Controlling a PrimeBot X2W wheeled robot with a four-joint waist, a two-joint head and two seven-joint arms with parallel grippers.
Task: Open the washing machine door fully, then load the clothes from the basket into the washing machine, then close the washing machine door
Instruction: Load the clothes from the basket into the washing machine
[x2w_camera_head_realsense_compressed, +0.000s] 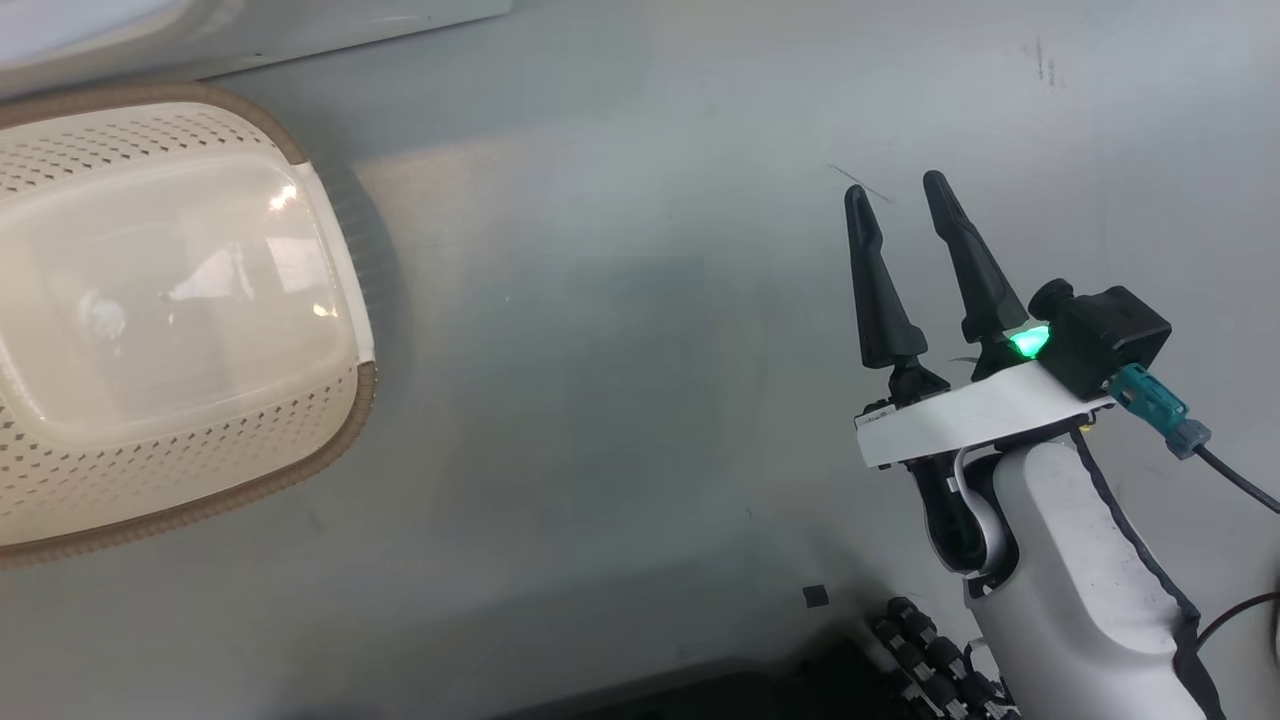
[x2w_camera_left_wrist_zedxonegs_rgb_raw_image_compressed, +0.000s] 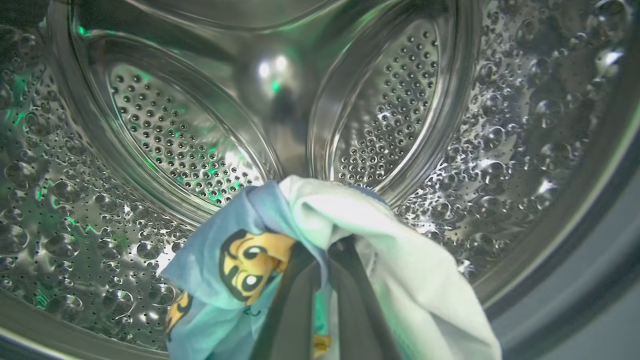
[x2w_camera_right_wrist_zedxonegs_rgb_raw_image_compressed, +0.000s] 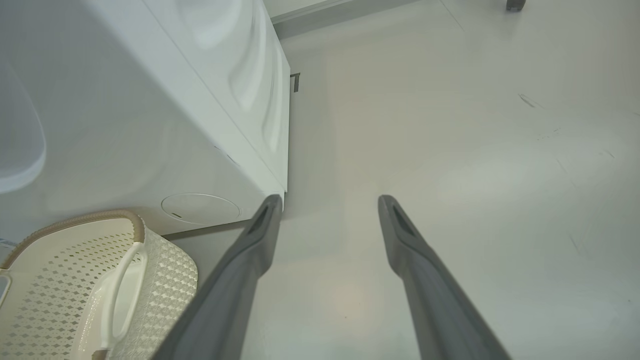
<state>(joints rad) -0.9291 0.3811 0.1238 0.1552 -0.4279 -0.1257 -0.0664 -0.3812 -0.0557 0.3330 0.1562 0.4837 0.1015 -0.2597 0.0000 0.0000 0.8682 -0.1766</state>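
Left wrist view: the left gripper (x2w_camera_left_wrist_zedxonegs_rgb_raw_image_compressed: 325, 245) is clamped shut on the clothes (x2w_camera_left_wrist_zedxonegs_rgb_raw_image_compressed: 240, 260), blue and cream fabric bunched at bottom centre, inside the washing machine (x2w_camera_left_wrist_zedxonegs_rgb_raw_image_compressed: 175, 135) drum. Head view: the right gripper (x2w_camera_head_realsense_compressed: 897, 190) stands open at right, well apart from the basket (x2w_camera_head_realsense_compressed: 150, 140) at far left.

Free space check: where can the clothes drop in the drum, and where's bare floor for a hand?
Perforated steel drum: bare on every side of the light blue bear-print and cream clothes pinched in the left end effector. Grey floor: open between the cream perforated basket and the open right end effector. Tight: gap between basket and white washing machine.
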